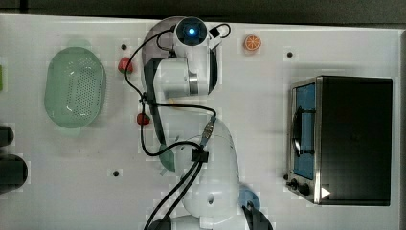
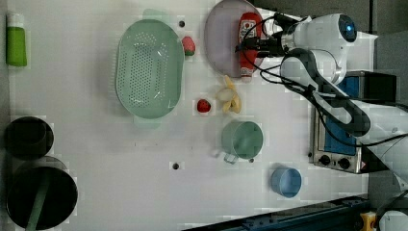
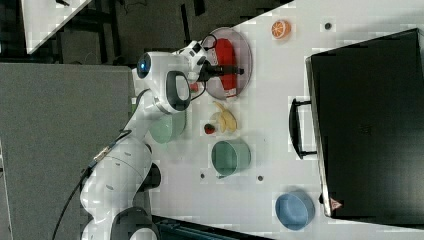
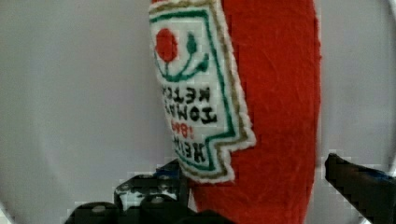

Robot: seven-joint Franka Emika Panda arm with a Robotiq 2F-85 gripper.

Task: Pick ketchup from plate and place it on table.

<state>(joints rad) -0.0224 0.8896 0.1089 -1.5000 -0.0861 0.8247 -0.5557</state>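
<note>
The open gripper [image 4: 254,186] straddles the plush ketchup [image 4: 275,107] lying on the plate [image 2: 219,38]; its stitched label [image 4: 198,88] reads "HEINZ TOMATO KETCHUP" (seen inverted).

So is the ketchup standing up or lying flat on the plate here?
Lying flat: the ketchup stretches lengthwise across the plate, label up in the wrist view.

Ketchup [image 2: 248,45]: soft red plush bottle, white embroidered label with green and gold border, upside-down lettering in wrist view [image 4: 261,107]. Lay flat on plate [image 2: 219,38], long axis running up-down in left view, lower end reaching past plate's rim. Plate: large round, pale mauve-grey, flat on table [image 2: 96,159] near top edge of left view. In right view, ketchup [image 3: 227,67] lay across plate [image 3: 246,47]. Table: white, small dark screw holes.
</note>
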